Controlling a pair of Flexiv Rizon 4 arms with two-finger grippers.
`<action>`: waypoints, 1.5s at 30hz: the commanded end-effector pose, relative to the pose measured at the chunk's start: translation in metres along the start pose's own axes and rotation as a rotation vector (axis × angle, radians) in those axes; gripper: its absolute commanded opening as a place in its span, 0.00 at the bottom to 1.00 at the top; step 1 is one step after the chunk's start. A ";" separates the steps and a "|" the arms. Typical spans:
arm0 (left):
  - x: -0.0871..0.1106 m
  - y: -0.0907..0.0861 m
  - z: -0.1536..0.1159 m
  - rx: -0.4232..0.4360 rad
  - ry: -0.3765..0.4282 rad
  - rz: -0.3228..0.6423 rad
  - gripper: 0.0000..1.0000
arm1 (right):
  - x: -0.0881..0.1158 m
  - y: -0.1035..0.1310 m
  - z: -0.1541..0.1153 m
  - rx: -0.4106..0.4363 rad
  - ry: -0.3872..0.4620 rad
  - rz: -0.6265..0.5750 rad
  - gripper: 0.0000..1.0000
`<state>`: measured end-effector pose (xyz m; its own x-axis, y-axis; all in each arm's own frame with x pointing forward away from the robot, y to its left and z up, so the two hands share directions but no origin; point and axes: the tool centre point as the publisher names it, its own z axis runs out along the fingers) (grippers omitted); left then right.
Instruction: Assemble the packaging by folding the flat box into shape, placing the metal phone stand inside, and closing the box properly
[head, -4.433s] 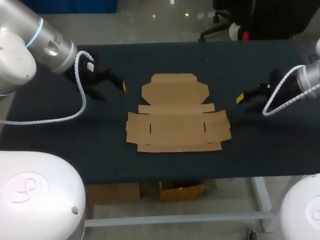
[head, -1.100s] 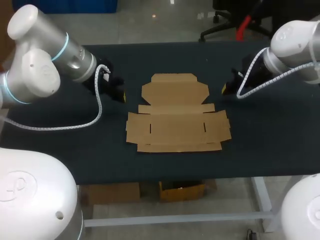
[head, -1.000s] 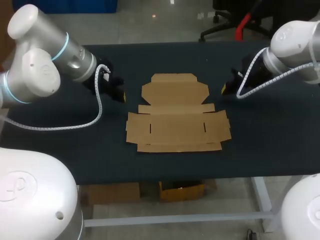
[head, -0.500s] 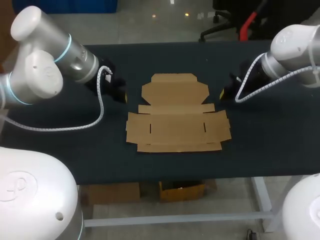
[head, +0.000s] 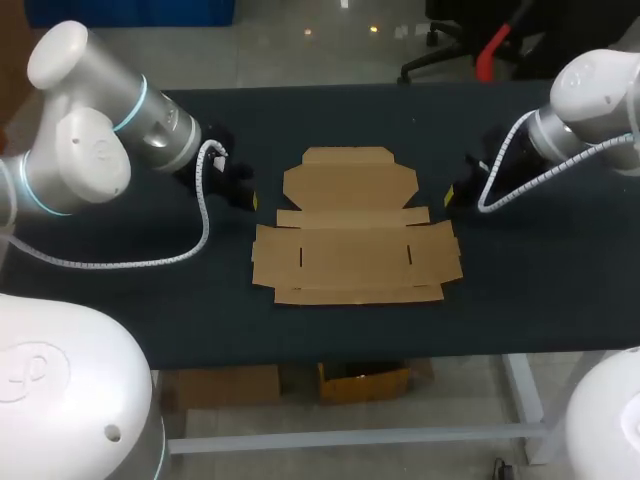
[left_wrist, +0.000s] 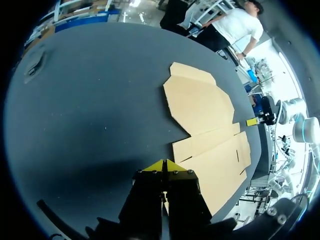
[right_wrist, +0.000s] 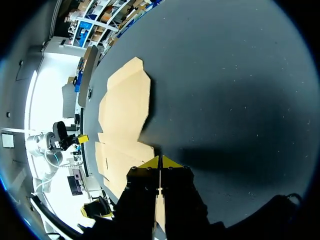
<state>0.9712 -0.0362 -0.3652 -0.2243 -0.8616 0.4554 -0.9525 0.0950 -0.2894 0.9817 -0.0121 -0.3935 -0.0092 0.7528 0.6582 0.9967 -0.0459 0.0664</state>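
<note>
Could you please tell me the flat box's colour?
The flat cardboard box is plain tan-brown, best seen in the head view.

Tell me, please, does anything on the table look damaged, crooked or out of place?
Nothing looks damaged: the flat box lies unfolded and straight on the table. What looks like the metal phone stand shows at the upper left of the left wrist view.

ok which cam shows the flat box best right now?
Head view: the flat box lies whole and unobstructed, with every flap and slot visible from above. The left wrist view shows it skewed, ahead of and beside the left gripper, its near corner hidden. The right wrist view shows it stretched, partly behind the right gripper.
</note>
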 end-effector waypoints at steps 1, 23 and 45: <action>0.000 0.000 0.008 0.001 -0.011 0.008 0.00 | -0.007 0.003 0.001 0.028 0.014 -0.021 0.00; -0.002 -0.005 0.014 -0.015 -0.018 -0.001 0.00 | -0.005 0.009 0.006 0.058 0.024 -0.032 0.00; -0.008 -0.002 0.033 -0.010 -0.008 0.010 0.00 | -0.012 0.010 0.013 0.062 0.006 -0.045 0.00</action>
<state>0.9829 -0.0465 -0.3927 -0.2303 -0.8675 0.4409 -0.9534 0.1104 -0.2808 0.9911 -0.0126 -0.4080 -0.0538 0.7521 0.6568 0.9983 0.0260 0.0521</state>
